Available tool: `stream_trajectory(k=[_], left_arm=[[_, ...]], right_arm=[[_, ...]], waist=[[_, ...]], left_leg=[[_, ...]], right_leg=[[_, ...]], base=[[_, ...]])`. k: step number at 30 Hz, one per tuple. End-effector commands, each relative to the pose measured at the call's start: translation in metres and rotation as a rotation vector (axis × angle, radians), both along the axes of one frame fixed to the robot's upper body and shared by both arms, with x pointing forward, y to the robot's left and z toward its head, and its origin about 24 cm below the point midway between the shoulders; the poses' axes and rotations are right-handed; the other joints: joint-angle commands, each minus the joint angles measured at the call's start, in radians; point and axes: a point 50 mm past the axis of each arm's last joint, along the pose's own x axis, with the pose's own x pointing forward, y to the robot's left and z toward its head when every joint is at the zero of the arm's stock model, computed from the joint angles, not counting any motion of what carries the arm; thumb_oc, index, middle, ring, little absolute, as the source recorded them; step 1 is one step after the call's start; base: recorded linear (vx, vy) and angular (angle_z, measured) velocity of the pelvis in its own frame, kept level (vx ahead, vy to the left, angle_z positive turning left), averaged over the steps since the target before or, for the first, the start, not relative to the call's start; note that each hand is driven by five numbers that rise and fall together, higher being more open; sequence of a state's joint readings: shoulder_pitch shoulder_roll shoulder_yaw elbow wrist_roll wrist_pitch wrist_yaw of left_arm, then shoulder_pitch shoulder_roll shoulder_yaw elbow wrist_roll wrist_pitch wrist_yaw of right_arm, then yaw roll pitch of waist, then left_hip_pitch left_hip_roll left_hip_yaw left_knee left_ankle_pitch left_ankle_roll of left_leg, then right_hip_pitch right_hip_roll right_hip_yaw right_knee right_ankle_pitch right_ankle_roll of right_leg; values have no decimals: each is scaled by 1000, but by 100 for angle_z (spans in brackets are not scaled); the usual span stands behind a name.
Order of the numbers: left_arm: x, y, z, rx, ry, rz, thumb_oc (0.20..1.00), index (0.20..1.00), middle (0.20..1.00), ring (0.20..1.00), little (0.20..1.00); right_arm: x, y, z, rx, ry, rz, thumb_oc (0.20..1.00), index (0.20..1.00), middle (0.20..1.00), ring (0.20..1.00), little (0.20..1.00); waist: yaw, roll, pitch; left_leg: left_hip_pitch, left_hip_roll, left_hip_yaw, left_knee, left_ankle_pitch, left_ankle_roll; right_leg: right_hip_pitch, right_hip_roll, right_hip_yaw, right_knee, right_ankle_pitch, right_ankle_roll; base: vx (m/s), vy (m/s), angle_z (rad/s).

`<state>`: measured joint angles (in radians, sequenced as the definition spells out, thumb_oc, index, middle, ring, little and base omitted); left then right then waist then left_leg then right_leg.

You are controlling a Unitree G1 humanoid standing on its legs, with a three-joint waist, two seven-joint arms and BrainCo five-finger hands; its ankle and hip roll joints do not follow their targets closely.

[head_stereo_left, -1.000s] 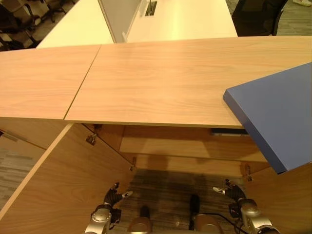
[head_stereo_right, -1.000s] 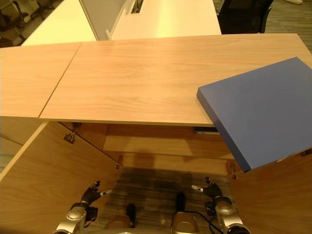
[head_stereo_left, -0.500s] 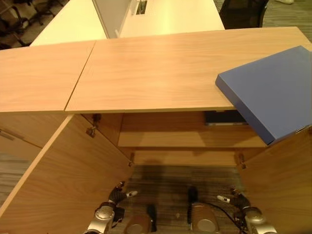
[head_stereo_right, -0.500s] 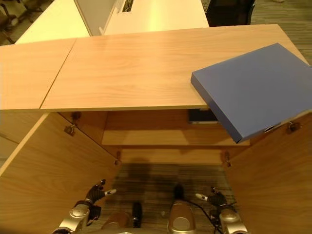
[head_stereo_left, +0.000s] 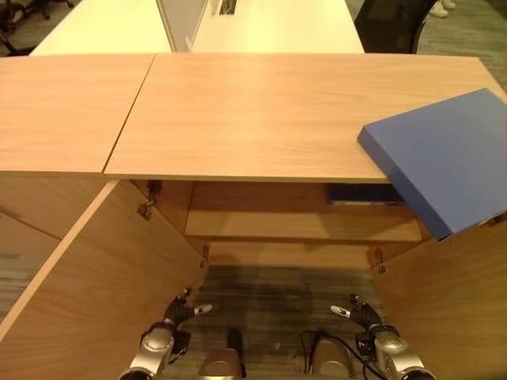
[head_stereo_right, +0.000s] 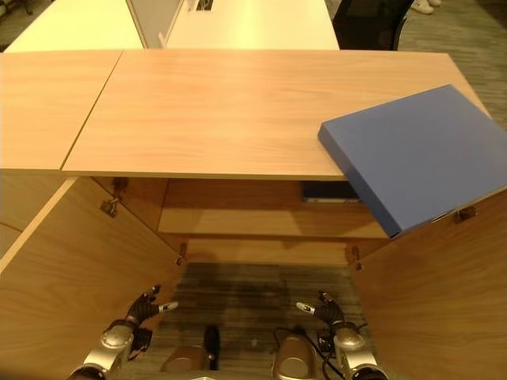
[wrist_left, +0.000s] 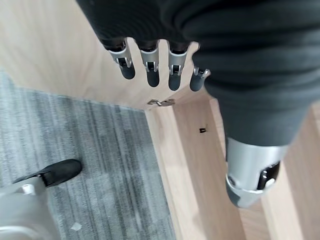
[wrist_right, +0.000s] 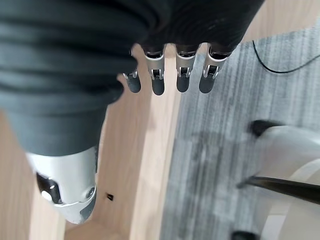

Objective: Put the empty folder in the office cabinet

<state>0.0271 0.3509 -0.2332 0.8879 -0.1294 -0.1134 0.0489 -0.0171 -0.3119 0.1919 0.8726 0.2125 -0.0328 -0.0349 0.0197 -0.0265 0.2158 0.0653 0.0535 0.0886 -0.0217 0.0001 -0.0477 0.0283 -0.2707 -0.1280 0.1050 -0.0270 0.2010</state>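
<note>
Open wooden cabinet [head_stereo_left: 301, 226], blue folder [head_stereo_right: 416, 154] on top, both hands [head_stereo_left: 178, 313] [head_stereo_left: 360, 314] low, fingers relaxed, empty.

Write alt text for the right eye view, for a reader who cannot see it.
A blue folder lies on the right end of a wooden cabinet top, its corner overhanging the front edge. Below, both cabinet doors stand open, showing a shelf. The left hand and right hand hang low, open and empty.

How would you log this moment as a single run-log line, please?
blue folder: on cabinet top, overhanging front edge | cabinet doors: open | left hand: low, open, empty | right hand: low, open, empty
</note>
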Motion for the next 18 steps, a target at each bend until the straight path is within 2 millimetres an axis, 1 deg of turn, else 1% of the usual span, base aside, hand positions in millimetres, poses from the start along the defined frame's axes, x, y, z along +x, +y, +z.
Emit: stream_trajectory(k=[1,4,7,11,18], left_arm=[[13,-4,6,4,-52,-33,1000,1000,1000,1000,1000],[12,-6,4,4,-46,-40,1000,1000,1000,1000,1000],[11,-7,3,1,-41,-40,1000,1000,1000,1000,1000],[10,-15,1,-10,-34,-69,1000,1000,1000,1000,1000],[11,-20,2,-21,-40,-85,1000,1000,1000,1000,1000]], right_arm=[[6,-7,6,-24,-35,12,1000,1000,1000,1000,1000],[10,-6,10,-36,-52,53,1000,1000,1000,1000,1000],[11,-4,11,-37,-59,69,1000,1000,1000,1000,1000],[12,1,11,-24,-60,97,1000,1000,1000,1000,1000],[13,2,13,-26,-67,115,1000,1000,1000,1000,1000]], waist=[[6,6,-10],[0,3,-6],[-3,4,-5],[-11,10,-15],[-15,19,-24]], left_leg=[[-49,-5,-4,66,-87,-5],[-45,5,-8,65,-78,-16],[-34,12,-9,58,-73,-21],[1,29,-17,35,-61,-33],[22,44,-24,19,-49,-45]], right_leg=[[33,23,-20,-63,14,-9],[47,44,-13,-106,19,-15],[61,49,-17,-110,16,-18],[87,69,-25,-116,2,-31],[108,88,-31,-135,-4,-40]], base=[[-17,-54,-26],[-34,-92,-6],[-5,-65,-2],[17,-82,1],[2,-47,1]])
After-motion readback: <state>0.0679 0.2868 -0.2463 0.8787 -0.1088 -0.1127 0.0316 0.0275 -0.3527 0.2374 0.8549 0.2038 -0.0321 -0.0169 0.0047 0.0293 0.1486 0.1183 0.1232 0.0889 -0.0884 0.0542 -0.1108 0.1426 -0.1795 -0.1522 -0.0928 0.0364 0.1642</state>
